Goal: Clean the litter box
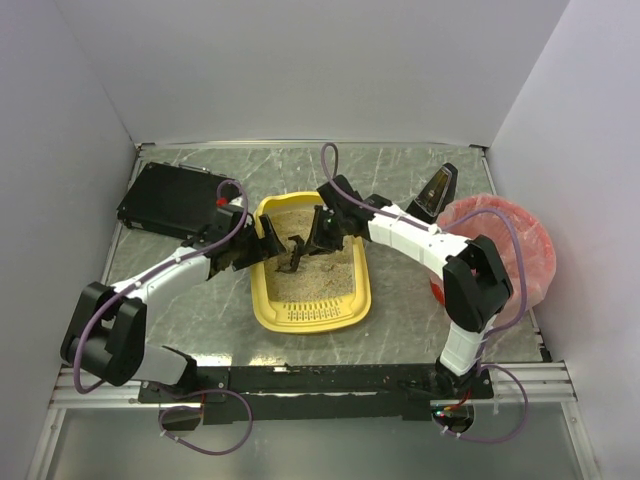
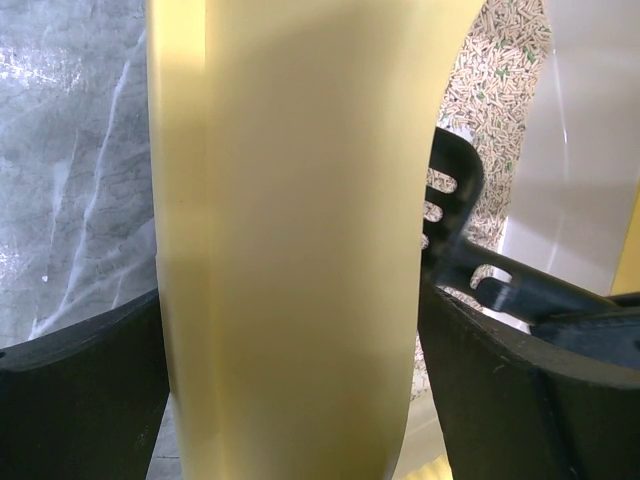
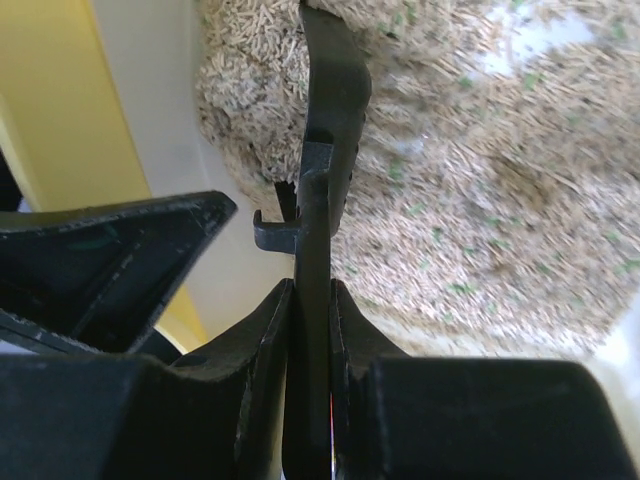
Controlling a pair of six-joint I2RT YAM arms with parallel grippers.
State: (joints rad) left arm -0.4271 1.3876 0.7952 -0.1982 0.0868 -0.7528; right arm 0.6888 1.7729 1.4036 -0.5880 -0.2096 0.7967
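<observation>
The yellow litter box [image 1: 262, 300] lies mid-table, holding beige litter [image 3: 480, 180]. My left gripper [image 1: 262, 245] is at its left rim. In the left wrist view that gripper [image 2: 290, 380] stands open, one jaw on each side of the yellow rim [image 2: 290, 200], which fills the gap between them. My right gripper [image 1: 318, 238] hangs over the box's far half. Seen from the right wrist, it [image 3: 312, 300] is shut on the handle of a black slotted scoop [image 3: 330, 100], whose blade points down at the litter by the left wall [image 3: 50, 120]. The scoop [image 2: 450, 190] also shows inside the box.
A pink-red bag-lined bin [image 1: 500, 245] stands at the right, partly behind the right arm. A flat black box [image 1: 170, 200] lies at the back left. A black wedge-shaped object [image 1: 437, 190] stands to the left of the bin. White walls enclose the table on three sides.
</observation>
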